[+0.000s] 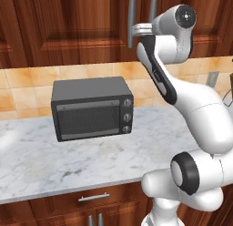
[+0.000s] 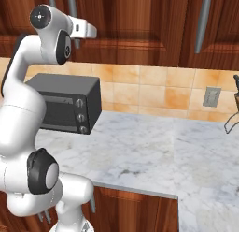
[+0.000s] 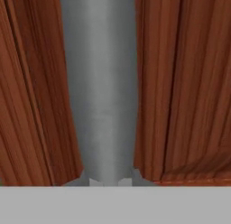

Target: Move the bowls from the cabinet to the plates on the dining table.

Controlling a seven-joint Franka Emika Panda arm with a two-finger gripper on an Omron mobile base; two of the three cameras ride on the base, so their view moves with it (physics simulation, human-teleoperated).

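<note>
In the left base view, you are looking at the cabinet filling the top of the frame, dark reddish-brown wood with raised panels. Its two silver bar handles are running vertically at upper centre, and the gripper is sitting against the right handle, the white arm rising from the lower right and bending toward it. Below, a boxy dark grey toaster oven with three round knobs is standing at centre left on the veined white marble worktop, backed by tan tiles. You are seeing bare marble in front of the oven down to the worktop's front edge, where a drawer with a short handle is showing.

In the right base view, the gripper is reaching the same handle at upper left, its long axis upright. Another long silver handle is hanging at upper right, well apart. The toaster oven is sitting at left; the worktop is spreading open through the centre and right. A grey wall outlet is set in the tiles at right.

In the hand view, you are facing a smooth, round brushed-metal handle running top to bottom, wood-grained door panels on both sides. The gripper is pressed together on this bar, its tips showing at the bottom edge on either side of it.
</note>
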